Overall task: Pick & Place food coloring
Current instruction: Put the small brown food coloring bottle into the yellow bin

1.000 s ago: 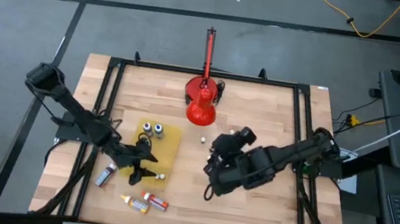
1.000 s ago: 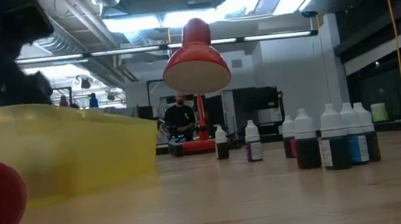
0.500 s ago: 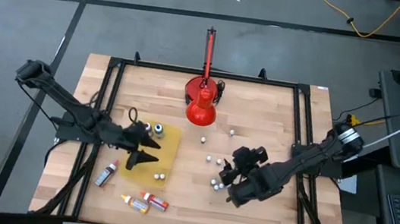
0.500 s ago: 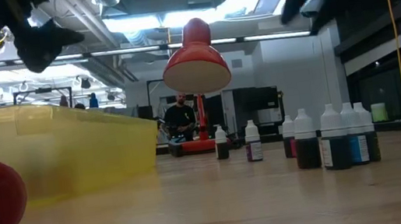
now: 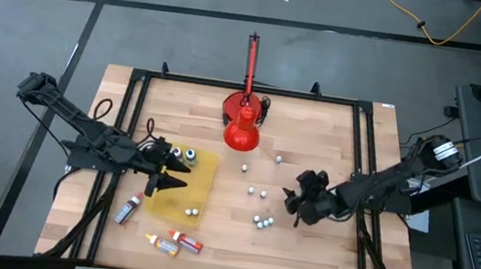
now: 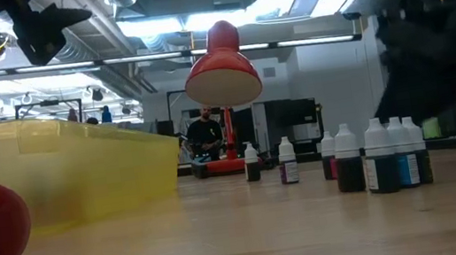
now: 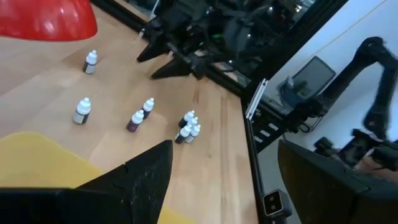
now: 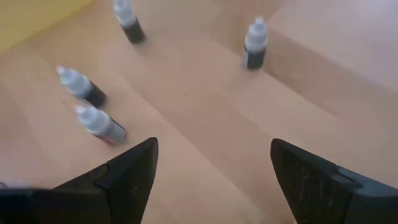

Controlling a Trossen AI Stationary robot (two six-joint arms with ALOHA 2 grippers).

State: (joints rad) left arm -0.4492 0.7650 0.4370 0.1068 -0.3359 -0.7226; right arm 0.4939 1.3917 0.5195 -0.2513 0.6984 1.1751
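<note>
Several small dark bottles with pale caps stand upright on their bases in the middle of the table; they also show in the low view. Four more bottles stand in the yellow tray. Three bottles lie on their sides near the front left: a reddish one, an orange-yellow one and a red one. My left gripper is open and empty above the tray; its wrist view looks across at the standing bottles. My right gripper is open and empty just right of the standing bottles.
A red cone-shaped lamp with an upright red rod stands at the far middle. A black frame runs round the table. In the low view a person shows far behind the table.
My right gripper has drawn back from the middle of the table toward the right edge, uncovering the standing bottles. My left gripper has risen and gone a little toward the far edge over the tray. The bottles have kept their places.
</note>
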